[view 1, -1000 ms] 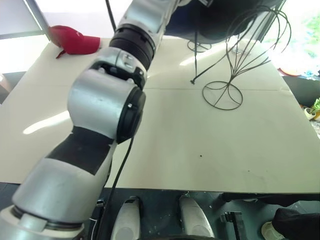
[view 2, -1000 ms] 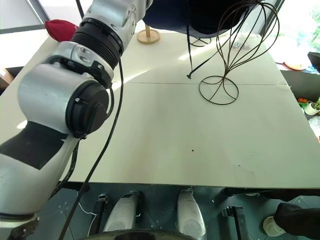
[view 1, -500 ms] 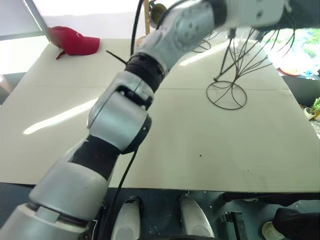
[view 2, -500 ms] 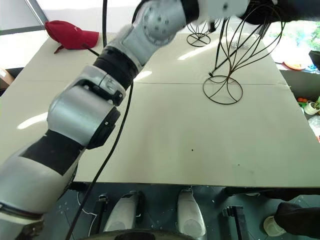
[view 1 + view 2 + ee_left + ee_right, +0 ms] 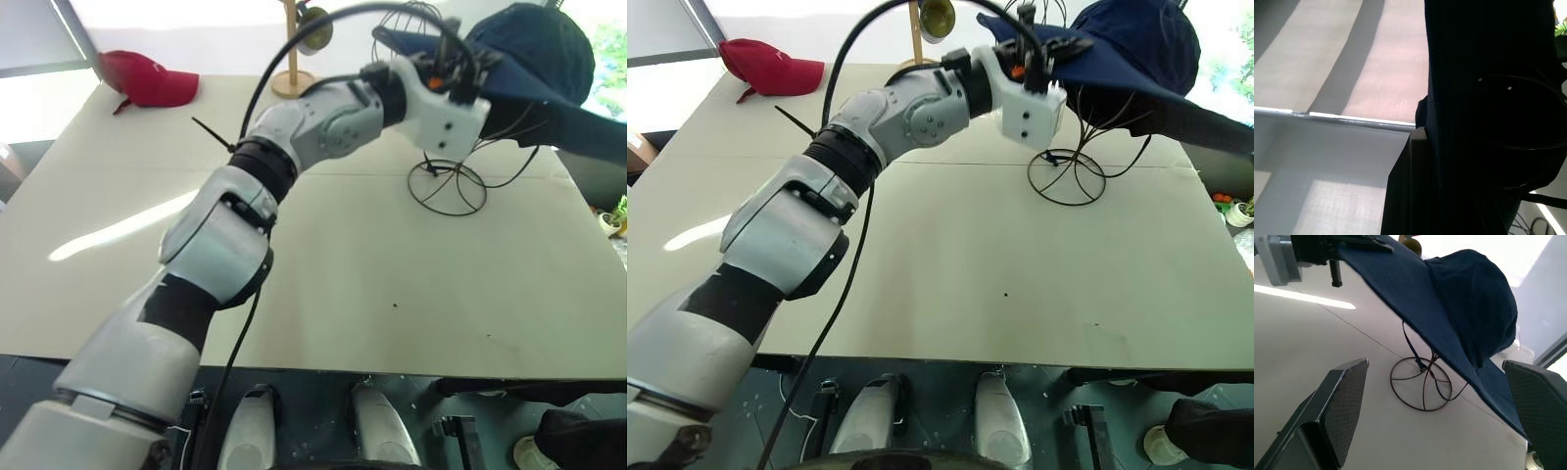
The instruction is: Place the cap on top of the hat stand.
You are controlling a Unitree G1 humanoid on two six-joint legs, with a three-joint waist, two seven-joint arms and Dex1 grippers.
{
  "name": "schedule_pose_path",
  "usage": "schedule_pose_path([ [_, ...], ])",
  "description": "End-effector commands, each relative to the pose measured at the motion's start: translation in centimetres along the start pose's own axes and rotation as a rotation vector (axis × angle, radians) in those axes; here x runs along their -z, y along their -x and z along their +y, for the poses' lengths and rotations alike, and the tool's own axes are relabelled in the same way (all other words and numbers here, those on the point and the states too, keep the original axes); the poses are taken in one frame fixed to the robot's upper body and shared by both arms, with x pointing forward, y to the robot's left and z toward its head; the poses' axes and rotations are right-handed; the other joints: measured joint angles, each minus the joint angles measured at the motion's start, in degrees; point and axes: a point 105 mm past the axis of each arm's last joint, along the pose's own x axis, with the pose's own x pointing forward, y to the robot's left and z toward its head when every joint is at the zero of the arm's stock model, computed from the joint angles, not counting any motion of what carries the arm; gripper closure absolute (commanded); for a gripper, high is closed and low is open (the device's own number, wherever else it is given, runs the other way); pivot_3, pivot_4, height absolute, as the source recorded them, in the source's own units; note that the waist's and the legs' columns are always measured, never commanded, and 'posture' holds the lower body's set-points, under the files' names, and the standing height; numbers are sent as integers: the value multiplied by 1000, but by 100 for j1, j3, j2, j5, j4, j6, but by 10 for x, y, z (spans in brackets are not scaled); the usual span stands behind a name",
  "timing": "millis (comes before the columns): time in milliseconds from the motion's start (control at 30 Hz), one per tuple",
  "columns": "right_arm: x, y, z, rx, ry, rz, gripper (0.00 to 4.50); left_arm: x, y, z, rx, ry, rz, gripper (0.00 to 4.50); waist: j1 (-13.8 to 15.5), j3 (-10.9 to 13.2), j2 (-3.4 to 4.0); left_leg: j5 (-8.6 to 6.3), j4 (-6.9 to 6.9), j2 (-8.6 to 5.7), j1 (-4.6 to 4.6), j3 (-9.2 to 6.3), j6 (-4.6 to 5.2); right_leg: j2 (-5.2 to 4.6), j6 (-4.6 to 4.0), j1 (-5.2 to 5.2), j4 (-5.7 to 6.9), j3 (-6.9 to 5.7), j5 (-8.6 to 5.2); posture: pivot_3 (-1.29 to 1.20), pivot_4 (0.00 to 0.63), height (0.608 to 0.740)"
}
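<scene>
The cap (image 5: 534, 49), a navy wide-brimmed sun hat, sits tilted with its crown over the wire head cage of the hat stand (image 5: 447, 186). Its brim (image 5: 1176, 108) droops toward the right. My left gripper (image 5: 468, 65) reaches across from the left and is shut on the brim's left edge. In the left wrist view dark fabric (image 5: 1488, 98) lies against one black finger (image 5: 1410, 196). My right gripper (image 5: 1435, 363) is open and stands apart on the right, facing the cap (image 5: 1469, 303) and the stand's ring base (image 5: 1421, 384).
A red baseball cap (image 5: 147, 78) lies at the far left corner of the white table (image 5: 343, 294). A wooden peg stand (image 5: 294, 59) stands at the back, with a smaller wire stand (image 5: 407, 15) beside it. Potted plants (image 5: 617, 211) sit beyond the right edge.
My left arm has swung down and to the right with its wrist rolling. The cap went with it, from high behind the stand to over the wire cage.
</scene>
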Motion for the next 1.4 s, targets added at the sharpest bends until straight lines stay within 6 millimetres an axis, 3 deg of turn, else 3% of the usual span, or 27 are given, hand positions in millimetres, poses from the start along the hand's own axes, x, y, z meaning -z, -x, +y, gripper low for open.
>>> schedule_pose_path([
  [33,-8,14,0,48,33,-27,0,-11,0,-1,6,-94,-69,4417,-3,0,1,0,2,0,0,0,-1,0,-1,0,0,0,0,0,150,739],
  [267,-7,22,-5,86,30,-14,0,-8,9,-29,78,-65,-59,4417,4,0,0,1,4,0,-2,1,-2,-1,-1,1,-1,0,0,0,150,739],
  [400,-6,22,-4,82,42,-1,0,1,14,-44,106,121,18,4417,4,-1,1,1,4,0,-1,1,-2,0,-1,3,0,0,0,0,150,739],
  [800,1,25,-21,130,-12,22,0,9,11,-15,47,316,56,4417,-8,-1,2,1,6,0,0,1,-2,0,-1,4,1,0,0,0,150,739],
  [1033,5,25,-29,153,-35,34,0,3,18,-34,116,317,28,4417,-7,-2,3,1,7,0,0,0,-2,-1,-1,5,1,0,0,0,150,739],
  [1133,7,25,-31,162,-42,40,0,3,20,-37,131,325,27,3664,-10,-2,3,1,6,0,2,1,-2,0,-1,6,1,0,0,0,150,739],
  [1367,11,23,-35,169,-45,47,0,6,26,-38,154,318,29,182,-9,-2,3,1,8,0,1,0,-2,0,-1,6,1,0,1,0,150,739],
  [1400,11,23,-35,169,-45,47,0,6,27,-38,155,318,31,80,-8,-2,3,1,8,0,1,0,-2,0,-1,6,1,0,1,0,150,739],
])
